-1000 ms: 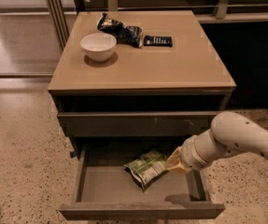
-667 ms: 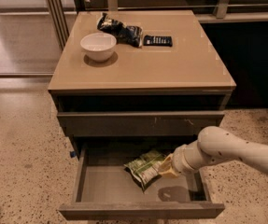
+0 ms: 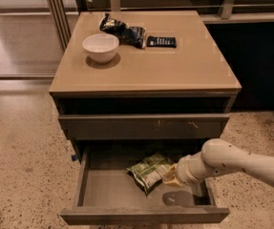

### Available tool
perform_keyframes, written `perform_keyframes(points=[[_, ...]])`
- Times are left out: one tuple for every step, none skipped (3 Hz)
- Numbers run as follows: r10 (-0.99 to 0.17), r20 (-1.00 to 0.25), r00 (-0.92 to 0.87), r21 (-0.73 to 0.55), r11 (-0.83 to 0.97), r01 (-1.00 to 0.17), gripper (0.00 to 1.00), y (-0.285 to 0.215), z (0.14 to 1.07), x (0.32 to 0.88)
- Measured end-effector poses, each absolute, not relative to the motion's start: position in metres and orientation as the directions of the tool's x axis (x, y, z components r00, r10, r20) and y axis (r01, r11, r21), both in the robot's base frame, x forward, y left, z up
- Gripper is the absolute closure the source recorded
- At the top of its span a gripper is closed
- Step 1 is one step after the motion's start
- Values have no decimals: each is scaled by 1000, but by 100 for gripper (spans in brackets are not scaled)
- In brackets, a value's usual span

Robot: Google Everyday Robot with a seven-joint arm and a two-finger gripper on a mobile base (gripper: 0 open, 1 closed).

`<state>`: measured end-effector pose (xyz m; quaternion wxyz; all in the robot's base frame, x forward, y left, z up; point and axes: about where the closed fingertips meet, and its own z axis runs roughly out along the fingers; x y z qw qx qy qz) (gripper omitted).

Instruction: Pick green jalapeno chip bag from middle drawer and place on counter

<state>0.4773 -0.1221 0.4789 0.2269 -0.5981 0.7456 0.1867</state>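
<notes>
Green jalapeno chip bag (image 3: 149, 172) lies in the open middle drawer (image 3: 105, 192), long axis roughly 7-to-1 o'clock. Gripper (image 3: 172, 176) is right at its 3 o'clock edge; clamped or not, can't tell. Counter (image 3: 151, 66) up at 12 o'clock.

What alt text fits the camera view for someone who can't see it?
The robot's tool is at a glossy green-and-white chip bag in the open grey-brown drawer. The tan counter above holds a white bowl, dark snack bag and black bar.

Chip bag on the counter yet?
No, the green jalapeno chip bag lies in the open middle drawer, with the gripper in the drawer beside it.
</notes>
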Motion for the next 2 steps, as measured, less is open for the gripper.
perform_keyframes(points=[[-818, -560, -130, -62, 198, -978, 81, -128, 451, 493], [-817, -568, -103, -108, 198, -974, 58, -135, 431, 509]])
